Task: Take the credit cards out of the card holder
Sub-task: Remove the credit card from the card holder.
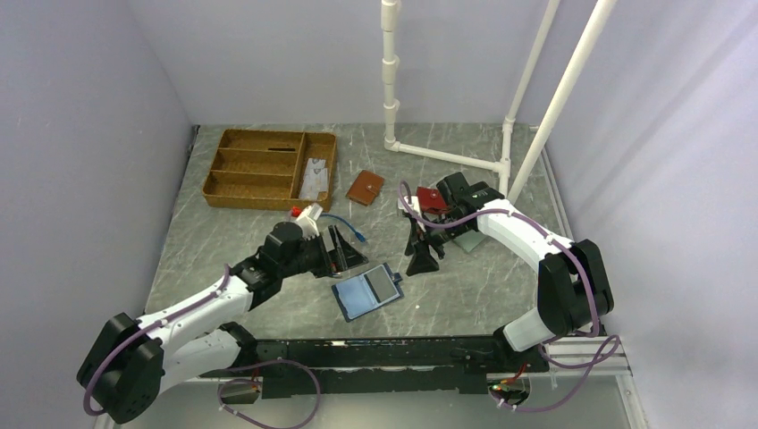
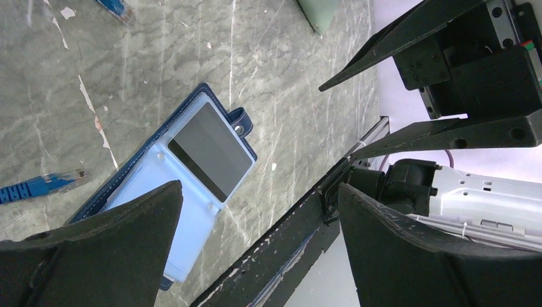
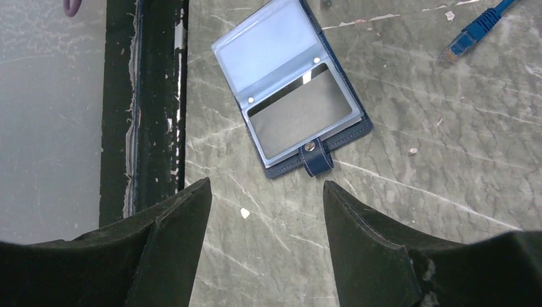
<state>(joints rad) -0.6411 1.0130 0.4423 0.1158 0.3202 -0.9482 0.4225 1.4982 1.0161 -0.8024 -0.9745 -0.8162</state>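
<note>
The navy card holder [image 1: 366, 291] lies open and flat on the marble table, its pale blue clear sleeves facing up. One dark credit card [image 2: 211, 150] sits in the sleeve next to the snap tab [image 3: 310, 157]; this dark card [image 3: 300, 118] also shows in the right wrist view. My left gripper [image 1: 344, 250] hovers just behind and left of the holder, jaws wide open and empty [image 2: 259, 188]. The right gripper [image 1: 422, 253] hangs to the holder's right, also open with nothing between its fingers [image 3: 266, 184]. Pale flat cards [image 1: 313, 176] lie in a wicker tray's right compartment.
The wicker tray [image 1: 250, 198] stands at the back left. A tan wallet [image 1: 365, 187] and a red wallet [image 1: 431, 198] lie behind the grippers. A blue cable [image 1: 349, 228] runs near the left gripper. A white pipe frame [image 1: 447, 154] stands at the back right. A black rail [image 1: 402, 349] lines the near edge.
</note>
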